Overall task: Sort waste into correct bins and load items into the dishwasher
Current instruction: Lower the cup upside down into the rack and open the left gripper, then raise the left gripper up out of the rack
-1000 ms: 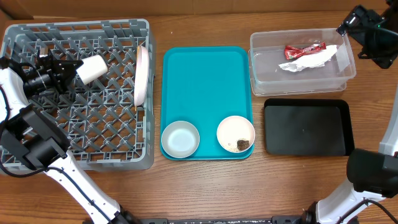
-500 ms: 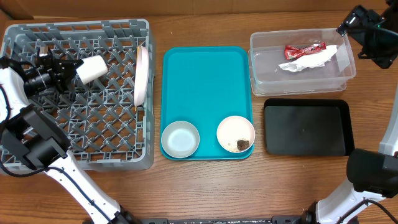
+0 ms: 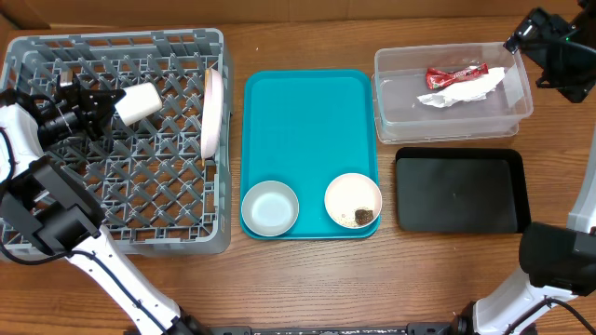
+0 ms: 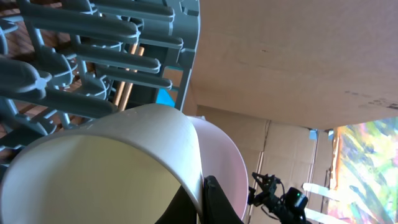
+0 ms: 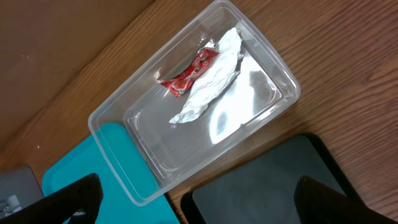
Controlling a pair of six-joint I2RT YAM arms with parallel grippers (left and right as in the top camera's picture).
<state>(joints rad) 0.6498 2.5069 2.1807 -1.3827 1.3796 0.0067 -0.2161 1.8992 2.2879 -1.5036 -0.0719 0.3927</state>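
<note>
The left hand (image 3: 108, 100) was grasping the small white cup (image 3: 138, 102) above the dish rack (image 3: 140, 200) at the bench's far-left corner, so loading was under way. The next move probably called for seating the cup between the pegs and letting go. The right hand (image 5: 199, 200), released, hovered over the clear tub (image 5: 115, 134) at the far-right corner.

Rack (image 3: 112, 37) L, flat tray (image 3: 307, 130) mid, tub (image 3: 447, 123) R behind shallow tray (image 3: 456, 191).

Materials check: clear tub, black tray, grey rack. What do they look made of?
Clear tub: transparent plastic, glossy; see-through walls, glare on its floor.
Black tray: probably plastic, satin; only a faint sheen.
Grey rack: moulded plastic, dull; lattice and pegs look like one piece.
</note>
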